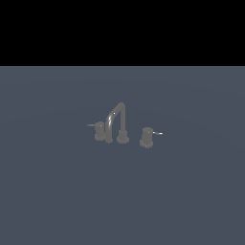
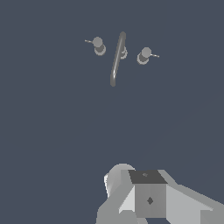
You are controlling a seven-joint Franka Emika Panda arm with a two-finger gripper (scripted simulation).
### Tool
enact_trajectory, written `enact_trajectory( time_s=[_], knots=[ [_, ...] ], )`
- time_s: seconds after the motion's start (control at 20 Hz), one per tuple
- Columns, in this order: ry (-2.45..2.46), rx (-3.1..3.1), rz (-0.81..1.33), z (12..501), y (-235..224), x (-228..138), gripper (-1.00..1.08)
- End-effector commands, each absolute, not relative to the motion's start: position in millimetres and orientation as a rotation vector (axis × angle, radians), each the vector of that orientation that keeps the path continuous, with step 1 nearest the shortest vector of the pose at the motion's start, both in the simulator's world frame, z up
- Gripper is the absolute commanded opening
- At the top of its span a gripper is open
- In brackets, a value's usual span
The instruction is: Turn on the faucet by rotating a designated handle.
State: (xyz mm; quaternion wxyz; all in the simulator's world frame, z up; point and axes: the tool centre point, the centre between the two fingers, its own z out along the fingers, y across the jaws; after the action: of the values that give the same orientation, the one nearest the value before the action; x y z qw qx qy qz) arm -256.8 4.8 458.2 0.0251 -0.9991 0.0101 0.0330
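The faucet (image 1: 117, 123) is a small dark grey set on the floor, with a tall arched spout between two stubby knobs. The handle (image 1: 147, 136) is the knob on the exterior view's right, and its thin lever (image 1: 158, 133) shows a bright white glint. The twin knob (image 1: 99, 130) on the exterior view's left has a duller lever. In the wrist view, the faucet (image 2: 117, 59), the handle (image 2: 144, 55) and the twin knob (image 2: 99, 45) appear from above. My gripper (image 2: 146, 194) shows only as grey blocks at the frame edge, far from the faucet. Its jaws cannot be made out. It does not show in the exterior view.
The faucet stands on a flat dark blue-grey floor (image 1: 57, 191) that fills both views. A black band lies beyond the floor's far edge in the exterior view.
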Motion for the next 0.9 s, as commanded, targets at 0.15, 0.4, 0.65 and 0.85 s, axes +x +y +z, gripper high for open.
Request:
enact_trajectory(
  time_s=[0.15, 0.4, 0.65, 0.85],
  knots=[
    [0.040, -3.091, 0.101, 458, 1, -255, -1.00],
    [0.078, -3.099, 0.097, 457, -13, -250, -1.00],
    [0.081, -3.099, 0.097, 457, -13, -250, -1.00],
    [0.105, -3.094, 0.097, 455, -14, -245, -1.00]
  ],
)
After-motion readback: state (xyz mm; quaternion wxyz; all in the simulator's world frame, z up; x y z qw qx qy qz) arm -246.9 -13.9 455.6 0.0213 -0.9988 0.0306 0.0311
